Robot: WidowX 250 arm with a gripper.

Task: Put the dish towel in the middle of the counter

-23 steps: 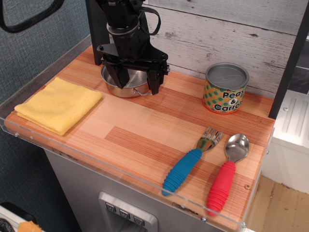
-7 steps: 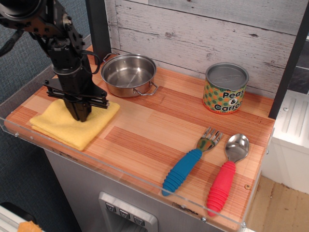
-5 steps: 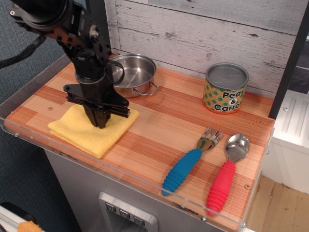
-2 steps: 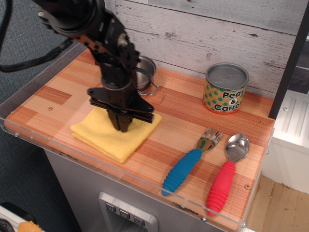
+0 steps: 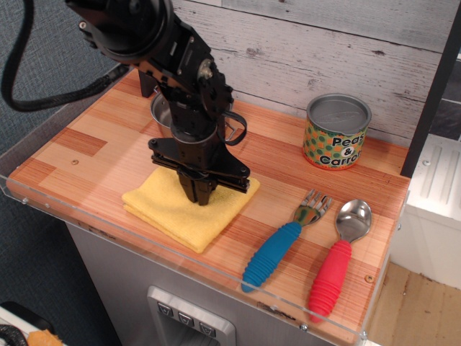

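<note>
One dish towel (image 5: pixel 184 209), one can (image 5: pixel 337 131), two utensils (image 5: pixel 311 245).

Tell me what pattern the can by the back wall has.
The can shows green and orange dots on yellow, with black lettering; the single camera view shows it.

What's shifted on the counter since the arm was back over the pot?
The gripper left the pot, came down onto the dish towel at the counter's left end and dragged it right, to about the middle. Its jaws are shut on the cloth. The can, fork and spoon stayed put.
</note>
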